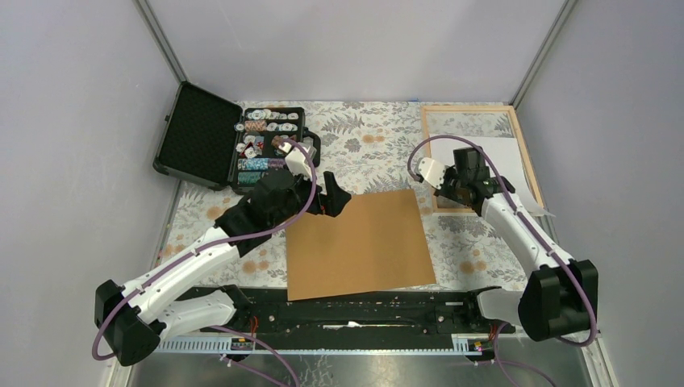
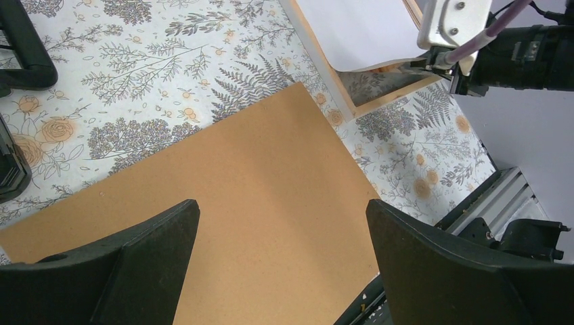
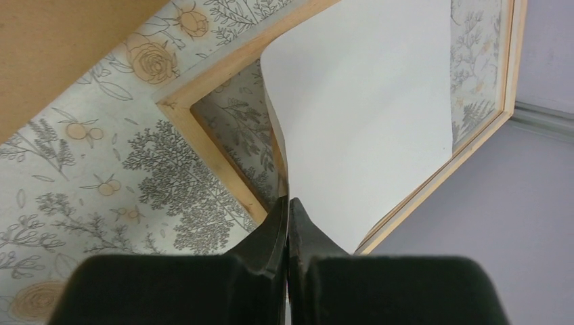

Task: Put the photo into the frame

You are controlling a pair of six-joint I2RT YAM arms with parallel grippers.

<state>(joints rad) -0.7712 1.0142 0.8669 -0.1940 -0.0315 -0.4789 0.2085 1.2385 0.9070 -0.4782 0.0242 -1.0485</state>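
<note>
Now the right claw [image 3: 289, 203] was pinched shut on the curled-up edge of the photo [image 3: 365, 101], which lay white side up over the frame [image 3: 237, 64], so it needed to lower it slowly and flat.

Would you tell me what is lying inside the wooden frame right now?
The photo, white back up, near edge curled up in the shut right gripper. Floral cloth shows beside it. Its printed side is hidden.
</note>
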